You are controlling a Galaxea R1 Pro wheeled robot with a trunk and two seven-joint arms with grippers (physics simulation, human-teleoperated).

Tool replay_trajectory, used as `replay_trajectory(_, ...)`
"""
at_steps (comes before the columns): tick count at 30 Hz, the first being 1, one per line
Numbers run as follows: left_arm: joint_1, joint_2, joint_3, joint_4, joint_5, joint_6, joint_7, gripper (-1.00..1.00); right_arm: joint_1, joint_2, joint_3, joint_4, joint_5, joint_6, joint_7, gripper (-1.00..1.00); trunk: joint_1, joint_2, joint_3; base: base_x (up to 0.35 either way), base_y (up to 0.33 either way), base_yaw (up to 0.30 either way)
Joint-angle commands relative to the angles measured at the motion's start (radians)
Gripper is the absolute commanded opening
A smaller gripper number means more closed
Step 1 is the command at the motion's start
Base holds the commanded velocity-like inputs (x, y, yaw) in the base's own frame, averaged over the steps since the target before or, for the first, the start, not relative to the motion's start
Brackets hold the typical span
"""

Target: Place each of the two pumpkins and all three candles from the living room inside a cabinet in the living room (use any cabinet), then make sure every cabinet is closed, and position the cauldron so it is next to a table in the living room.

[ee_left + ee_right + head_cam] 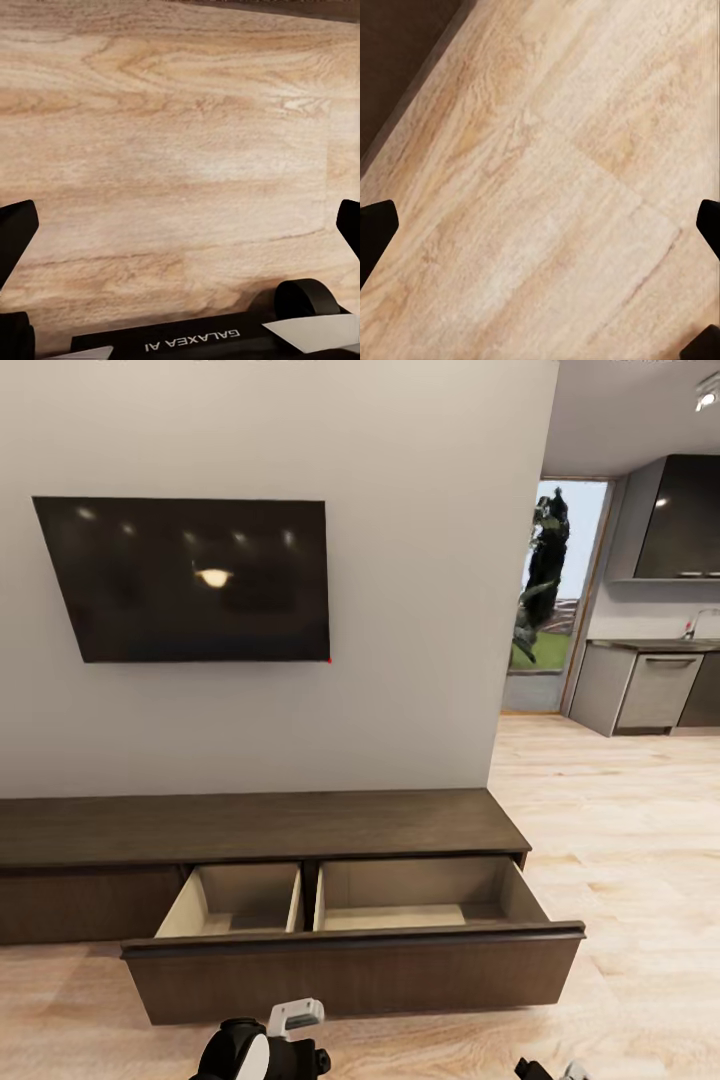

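Both arms hang low — left gripper [180, 225] and right gripper [540, 225] jaws spread wide.

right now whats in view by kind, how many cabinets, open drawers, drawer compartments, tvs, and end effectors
cabinet: 1
open drawer: 1
drawer compartments, left and right, nothing visible in them: 2
wall tv: 1
end effectors, left and right, both open over the floor: 2
total: 7
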Motion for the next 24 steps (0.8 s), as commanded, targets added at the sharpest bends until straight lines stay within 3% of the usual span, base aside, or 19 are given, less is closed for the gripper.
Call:
replay_trajectory(1, 0.000, 0.000, -0.001, -0.001, 0.010, 0.003, 0.010, 1.00, 0.000, 0.001, -0.002, -0.002, -0.006, 0.002, -0.006, 1.00, -0.004, 0.007, 0.002, 0.000, 0.000, 0.000)
replay_trajectory(8, 0.000, 0.000, -0.001, -0.001, 0.010, 0.003, 0.011, 1.00, 0.000, 0.036, -0.002, 0.000, -0.007, -0.006, -0.008, 1.00, -0.031, 0.056, 0.024, 0.000, 0.000, 0.000)
replay_trajectory(19, 0.000, 0.000, -0.001, -0.001, 0.011, 0.003, 0.009, 1.00, 0.000, 0.043, -0.007, 0.000, -0.019, -0.078, -0.006, 1.00, -0.073, 0.133, 0.059, 0.000, 0.000, 0.000)
replay_trajectory(22, 0.000, 0.000, -0.001, -0.001, 0.011, 0.003, 0.009, 1.00, 0.000, 0.037, -0.009, 0.000, -0.020, -0.051, -0.006, 1.00, -0.085, 0.154, 0.068, 0.000, 0.000, 0.000)
replay_trajectory(24, 0.000, 0.000, -0.001, -0.001, 0.011, 0.003, 0.010, 1.00, 0.000, 0.030, -0.011, -0.001, -0.019, 0.028, -0.006, 1.00, -0.092, 0.168, 0.074, 0.000, 0.000, 0.000)
